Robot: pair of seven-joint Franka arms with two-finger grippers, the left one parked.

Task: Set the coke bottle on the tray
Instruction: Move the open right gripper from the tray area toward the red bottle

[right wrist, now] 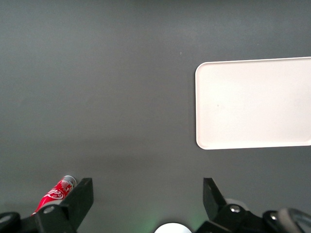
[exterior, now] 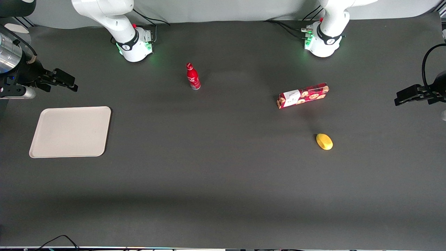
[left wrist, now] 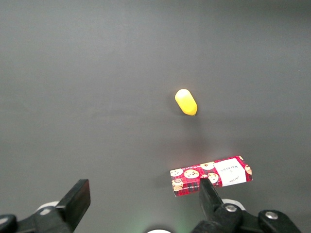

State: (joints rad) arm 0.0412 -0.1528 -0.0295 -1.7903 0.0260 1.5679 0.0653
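Observation:
The coke bottle (exterior: 192, 76), slim and red with a white script logo, stands upright on the dark table, farther from the front camera than the tray and apart from it. It also shows in the right wrist view (right wrist: 57, 192), partly hidden by a finger. The cream-beige tray (exterior: 70, 131) lies flat toward the working arm's end of the table and also shows in the right wrist view (right wrist: 253, 103). My right gripper (exterior: 64, 82) hangs open and empty above the table, beside the tray's farther edge and well apart from the bottle; its fingers (right wrist: 81, 198) stand wide apart.
A red cookie box (exterior: 302, 95) lies toward the parked arm's end of the table. A yellow lemon-like object (exterior: 324, 141) lies nearer the front camera than the box. The two arm bases (exterior: 136, 43) stand at the table's back edge.

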